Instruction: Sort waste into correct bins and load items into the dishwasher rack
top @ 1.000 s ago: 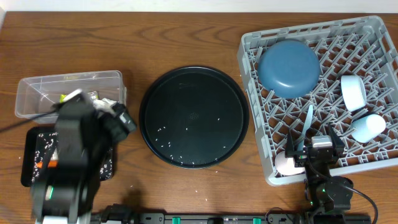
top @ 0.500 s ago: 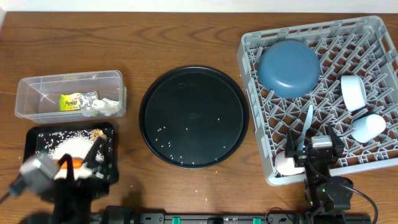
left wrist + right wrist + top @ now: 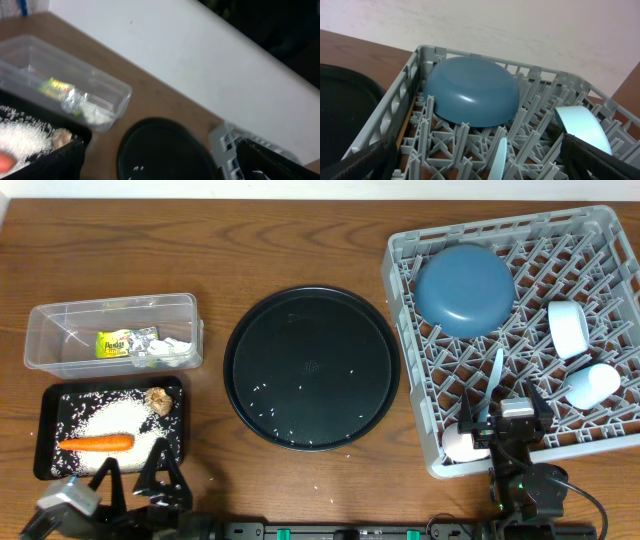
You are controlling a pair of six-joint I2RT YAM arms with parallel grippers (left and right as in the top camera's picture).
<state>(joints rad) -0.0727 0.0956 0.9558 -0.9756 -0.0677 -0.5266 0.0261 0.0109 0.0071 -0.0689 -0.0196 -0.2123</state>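
The clear bin at the left holds the printed wrapper and white tissue. Just in front, the black bin holds the carrot, biscuit and a heap of rice. My left gripper stands open and empty at the table's front edge, in front of that bin. The grey rack carries the dark-blue bowl, white bowl, light-blue cup, pink cup, pale-blue utensil and chopstick. My right gripper hangs open over the rack's front edge.
A big round black tray lies in the middle of the table with a few rice grains scattered on it. A white wall runs behind the table's far edge.
My left arm has drawn back from over the two bins to the table's front edge, uncovering the black bin's contents. The right arm has not moved.
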